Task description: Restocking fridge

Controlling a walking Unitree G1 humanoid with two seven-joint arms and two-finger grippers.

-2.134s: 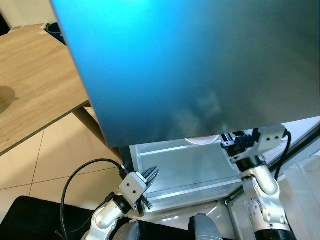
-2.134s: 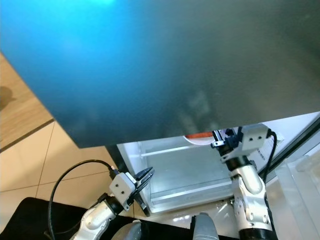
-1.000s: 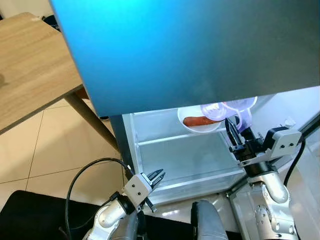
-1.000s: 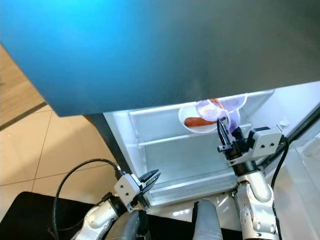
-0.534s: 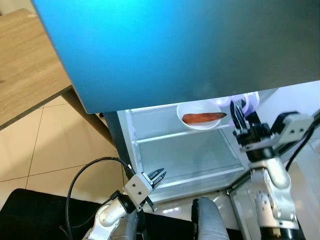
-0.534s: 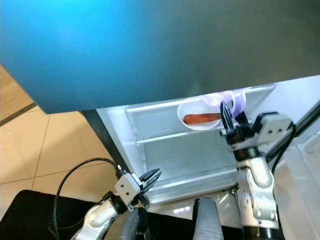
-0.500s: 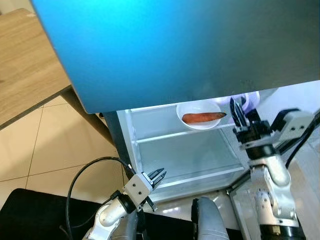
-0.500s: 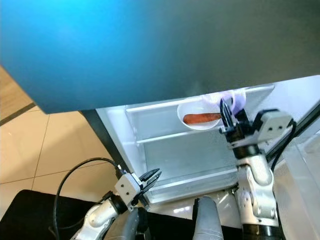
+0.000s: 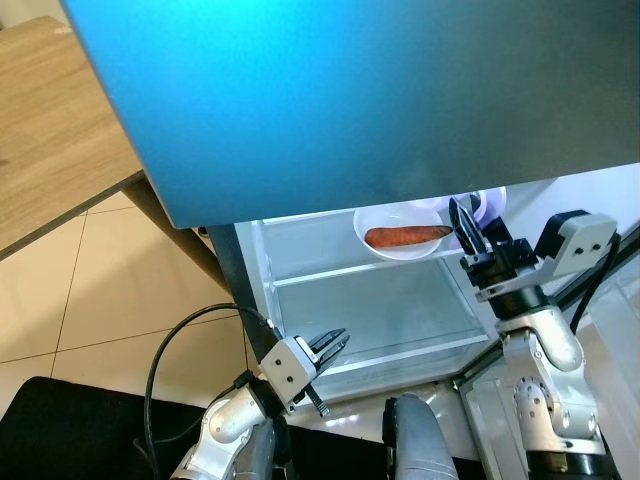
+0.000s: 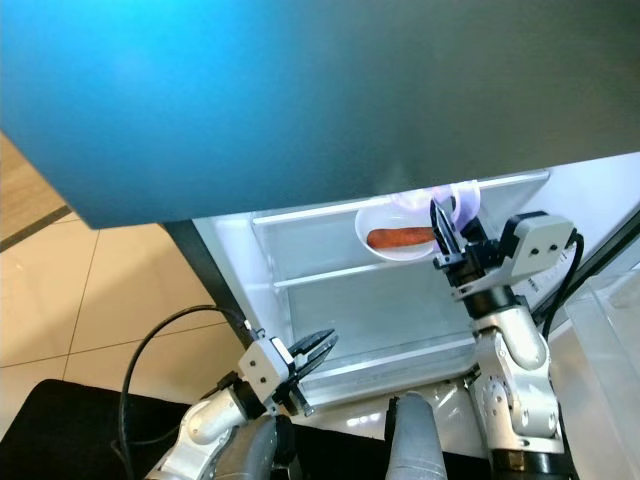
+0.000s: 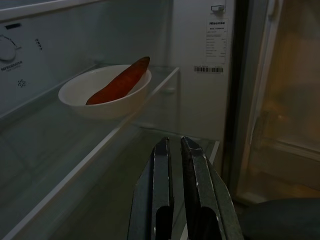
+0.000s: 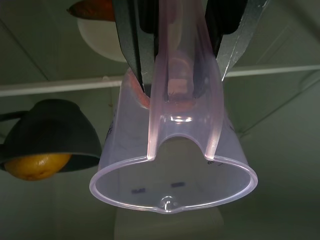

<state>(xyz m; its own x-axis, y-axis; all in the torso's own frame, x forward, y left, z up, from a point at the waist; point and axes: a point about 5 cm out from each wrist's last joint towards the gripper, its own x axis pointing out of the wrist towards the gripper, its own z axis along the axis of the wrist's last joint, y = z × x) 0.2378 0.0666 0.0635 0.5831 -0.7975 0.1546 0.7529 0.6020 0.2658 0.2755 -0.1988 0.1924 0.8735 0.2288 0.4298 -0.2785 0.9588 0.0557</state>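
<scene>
The fridge stands open before me. On its glass shelf (image 9: pixel 320 272) sits a white bowl (image 9: pixel 392 248) holding a long orange-red sweet potato (image 9: pixel 405 236). My right gripper (image 9: pixel 460 215) is raised at the shelf's right end, just beside the bowl, shut on the handle of a clear pinkish measuring cup (image 12: pixel 172 165); the cup (image 10: pixel 455 195) tips with its mouth away from the wrist. My left gripper (image 9: pixel 333 342) hovers low at the fridge's front edge, fingers (image 11: pixel 161 165) nearly together and holding nothing.
A broad blue-grey panel (image 9: pixel 350 90) overhangs the upper fridge. A clear drawer (image 9: pixel 380 310) lies under the shelf. A dark bowl with an orange (image 12: pixel 47 145) shows in the right wrist view. The fridge door (image 9: pixel 615 350) stands at right, a wooden table (image 9: pixel 50 150) at left.
The right gripper with the cup has shifted slightly left and down, closer to the bowl. The left gripper has come down and moved a little right. Earlier the view tilted to reveal the shelf.
</scene>
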